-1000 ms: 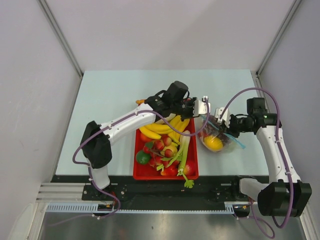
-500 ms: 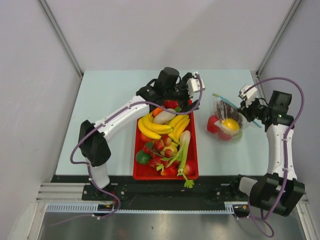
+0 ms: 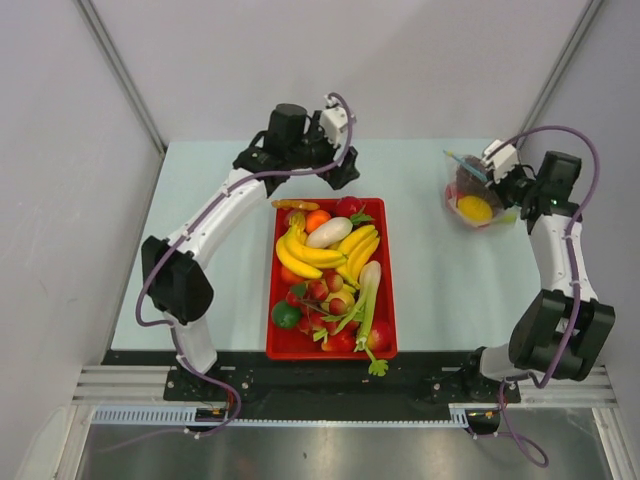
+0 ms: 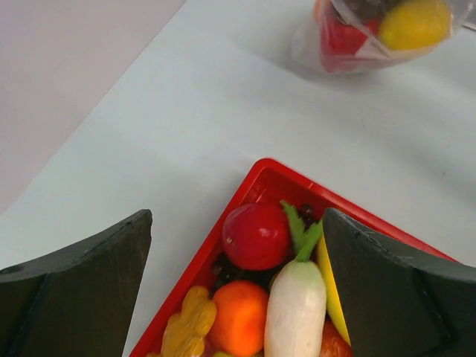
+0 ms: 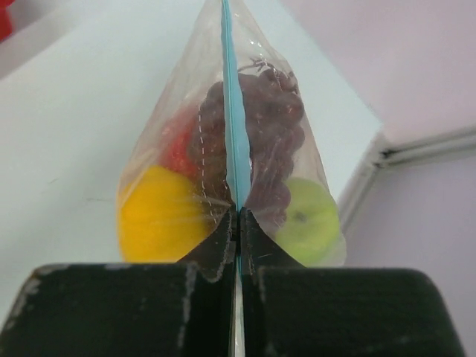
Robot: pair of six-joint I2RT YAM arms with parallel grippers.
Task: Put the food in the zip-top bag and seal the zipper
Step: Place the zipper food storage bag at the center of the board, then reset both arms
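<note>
**Operator:** Where is the zip-top bag point(image 3: 472, 198) right now?

**Spotter:** At the far right of the tabletop point(image 3: 220, 230), well apart from the red tray point(image 4: 256, 178). Your right fingers point(image 5: 149, 305) are clenched on it at the zipper point(image 5: 233, 111). The blue strip is pinched flat between them and runs away from the tips as one thin line. You cannot tell from these views whether it is pressed shut along its whole length.

**Operator:** What can I see inside it?

**Spotter:** Through the clear plastic you have a yellow lemon point(image 5: 156, 216), a purple grape bunch point(image 5: 260, 126), a green fruit point(image 5: 309, 216) and a red fruit point(image 5: 177, 152) tucked above the lemon.

**Operator:** And my left arm?

**Spotter:** Your left fingers point(image 4: 82, 290) are spread wide with nothing between them, hanging over the tray's far end. Right below them lie a round cherry-red piece point(image 4: 256, 234), a white radish point(image 4: 296, 305) with a green top, and an orange piece point(image 4: 239, 316), all packed close together in that corner.

**Operator:** What else is in the tray?

**Spotter:** Bananas point(image 3: 300, 255) lie across the middle, a pale celery stalk point(image 3: 368, 290) runs along the right side, and small red and green pieces crowd the near end.
</note>
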